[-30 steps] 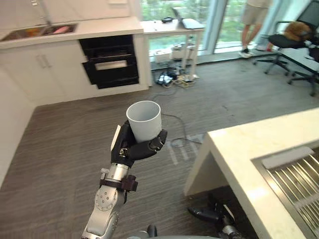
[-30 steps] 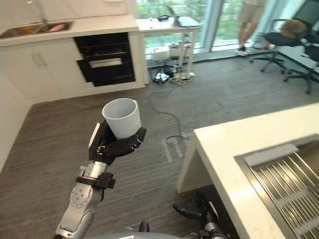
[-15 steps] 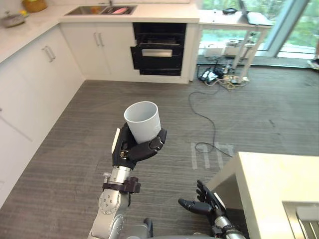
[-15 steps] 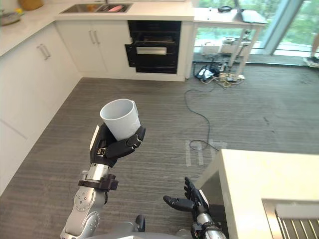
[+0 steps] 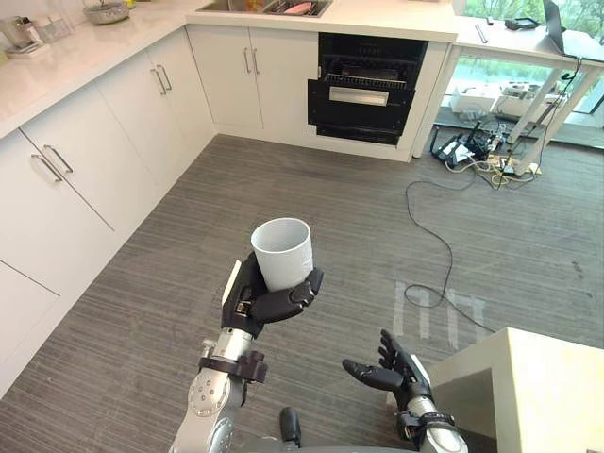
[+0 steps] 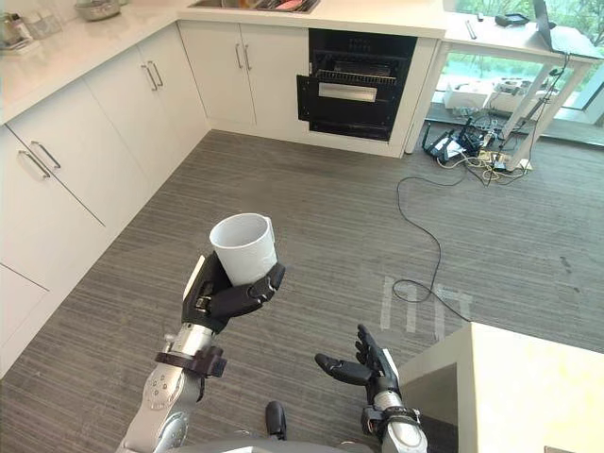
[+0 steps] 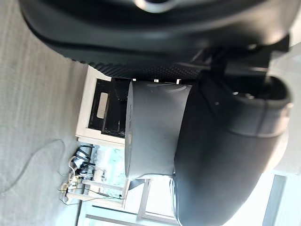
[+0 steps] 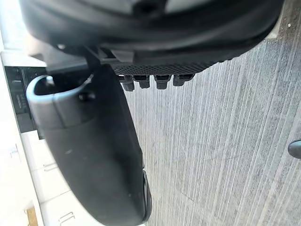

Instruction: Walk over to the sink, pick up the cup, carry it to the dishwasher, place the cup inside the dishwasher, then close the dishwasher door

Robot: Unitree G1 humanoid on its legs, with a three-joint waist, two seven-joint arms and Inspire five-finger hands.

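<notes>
Left edge of frame: white base cabinets (image 5: pixel 113 123) run up to the sink (image 5: pixel 283 8) at top centre. Not relevant to the next move.

Centre-left: cup (image 5: pixel 280 253) is in the left hand (image 5: pixel 267 300), fingers and thumb wrapped round its lower half. The cup is upright, long axis vertical, mouth up, and looks empty. The left wrist view confirms it, with the cup wall (image 7: pixel 150 132) seated between thumb and fingers. The grip looks solid.

Upper centre: dishwasher (image 5: pixel 366 90), a black unit under the counter just right of the sink. The door looks part open with a rack showing above it; can't tell how far it drops.

Key relation: the dishwasher lies above the cup in frame and a bit right, well apart, with bare floor between. My read is carry phase, so keep walking forward with a slight right bias. The left arm is the carrying one and the nearer to the opening.

Lower centre-right: right hand (image 5: pixel 385 375) is low, fingers spread, holding nothing. It's free for the door.

Right: a loose cable (image 5: pixel 439 255) trails on the floor towards a cable pile (image 5: pixel 481 151) under the desk. It's a trip risk if the path drifts right. Island counter corner (image 5: pixel 557 387) sits at lower right.
</notes>
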